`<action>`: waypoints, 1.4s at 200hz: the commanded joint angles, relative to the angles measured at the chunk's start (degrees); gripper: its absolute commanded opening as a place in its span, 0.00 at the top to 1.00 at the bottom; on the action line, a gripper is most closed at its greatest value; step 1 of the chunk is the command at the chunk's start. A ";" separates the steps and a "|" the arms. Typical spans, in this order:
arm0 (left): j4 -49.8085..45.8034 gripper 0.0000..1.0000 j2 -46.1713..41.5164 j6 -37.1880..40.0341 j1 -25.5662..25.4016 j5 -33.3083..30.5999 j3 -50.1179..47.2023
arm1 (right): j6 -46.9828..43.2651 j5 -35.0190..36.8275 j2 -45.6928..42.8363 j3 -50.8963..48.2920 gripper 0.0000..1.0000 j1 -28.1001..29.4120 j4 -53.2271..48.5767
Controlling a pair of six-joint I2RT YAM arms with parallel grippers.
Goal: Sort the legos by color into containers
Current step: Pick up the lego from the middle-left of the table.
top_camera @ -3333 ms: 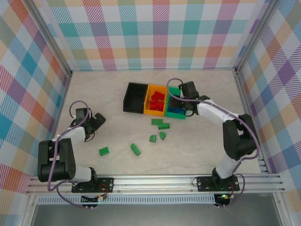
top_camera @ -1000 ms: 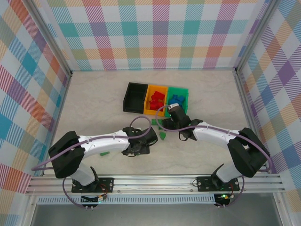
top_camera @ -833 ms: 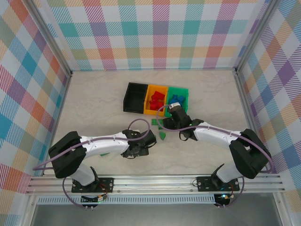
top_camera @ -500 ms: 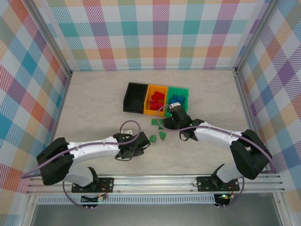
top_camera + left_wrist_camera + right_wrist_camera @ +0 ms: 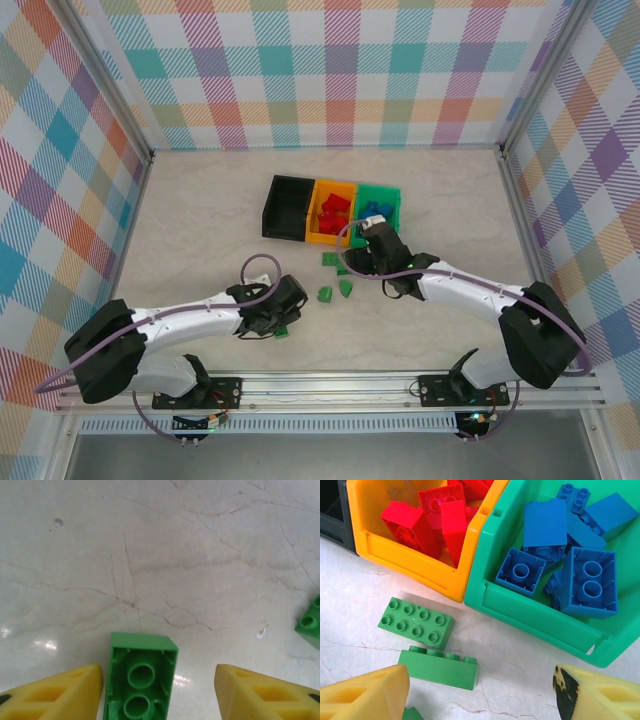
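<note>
- Left gripper (image 5: 159, 680): low over surface, toward near edge, left of centre. Jaws parted either side of upside-down green brick (image 5: 141, 677); left finger (image 5: 60, 692) just beside brick, right finger (image 5: 265, 692) apart from it, so not clamped.
- Two small green bricks (image 5: 325, 294), (image 5: 346, 288): mid-surface, near each other.
- Right gripper (image 5: 480, 680): released, grasping nothing, over two long green bricks.
- Studs-up brick (image 5: 416, 622) beside side-lying brick (image 5: 439, 669), just in front of bins.
- Toward far edge, bins in row: black bin (image 5: 287, 208), orange bin (image 5: 410, 562) with red bricks (image 5: 442, 515), green bin (image 5: 535, 612) with blue bricks (image 5: 585, 582).
</note>
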 commanded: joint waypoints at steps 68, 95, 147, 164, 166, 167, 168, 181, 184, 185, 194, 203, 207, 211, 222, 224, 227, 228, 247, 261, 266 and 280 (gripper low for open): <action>1.90 0.57 9.72 5.99 1.09 3.35 4.62 | 1.46 -1.08 -3.17 -1.68 0.24 -0.04 -0.15; -1.42 0.79 13.04 9.38 1.09 3.72 8.57 | 1.09 0.28 -4.04 -1.91 0.23 -0.04 -0.37; -7.27 1.00 12.81 11.23 0.98 2.24 11.31 | 1.28 -0.61 -2.38 -1.58 0.23 -0.04 0.11; -7.55 1.00 10.50 10.91 1.00 0.50 10.07 | 1.52 -1.21 -1.25 -1.12 0.23 -0.04 -0.06; -7.53 1.00 10.25 10.79 1.00 0.28 9.95 | 1.57 -1.26 -1.16 -1.12 0.23 -0.04 -0.01; -7.48 1.00 10.13 10.74 1.00 0.15 9.87 | 1.59 -1.31 -1.10 -1.12 0.23 -0.04 -0.04; -7.46 1.00 9.98 10.76 1.00 0.08 9.74 | 1.56 -1.38 -1.07 -1.07 0.23 -0.04 -0.02; -7.50 1.00 8.75 9.76 1.00 -1.40 9.06 | 1.77 -1.87 -0.57 -1.02 0.23 -0.05 0.19; -7.58 1.00 8.58 9.59 1.00 -1.73 8.93 | 1.79 -1.96 -0.45 -1.03 0.23 -0.04 0.21; -7.60 1.00 8.59 9.43 1.00 -1.78 8.92 | 1.75 -1.97 -0.44 -1.03 0.23 -0.04 0.24; -7.70 1.00 8.53 9.21 1.09 -2.31 8.95 | 1.84 -2.06 -0.13 -0.88 0.23 -0.04 0.32; -7.79 1.00 9.05 9.54 1.09 -2.44 9.54 | 1.79 -2.07 0.14 -0.77 0.23 -0.04 0.25; -7.98 1.00 9.34 9.85 1.09 -2.46 9.90 | 1.79 -2.06 0.23 -0.70 0.23 -0.04 0.15; -8.13 1.00 9.76 10.10 1.09 -2.47 10.39 | 1.80 -2.06 0.32 -0.61 0.23 -0.04 0.11; -8.31 1.00 10.97 10.95 1.09 -2.40 11.60 | 1.68 -2.00 0.46 -0.54 0.23 -0.06 0.09; -8.31 1.00 11.15 11.11 1.09 -2.37 11.76 | 1.65 -1.94 0.46 -0.58 0.23 -0.04 0.10; -8.31 1.00 11.46 11.47 1.09 -2.37 12.20 | 1.69 -1.94 0.46 -0.59 0.23 -0.06 0.05; -8.31 1.00 11.57 11.56 1.09 -2.37 12.31 | 1.70 -1.91 0.46 -0.59 0.23 -0.09 0.12; -9.03 1.00 13.11 12.90 1.38 -3.96 14.64 | 1.65 -1.62 0.63 -0.59 0.23 -0.04 0.25; -9.20 1.00 13.85 14.75 2.81 -4.01 16.62 | 1.82 -1.74 0.89 -0.55 0.23 -0.08 0.32; -9.10 1.00 14.04 15.48 3.30 -3.96 17.40 | 1.92 -1.81 1.02 -0.59 0.23 -0.04 0.43; -8.93 1.00 13.97 17.83 4.86 -4.11 19.59 | 2.08 -2.13 1.48 -0.51 0.23 -0.09 0.77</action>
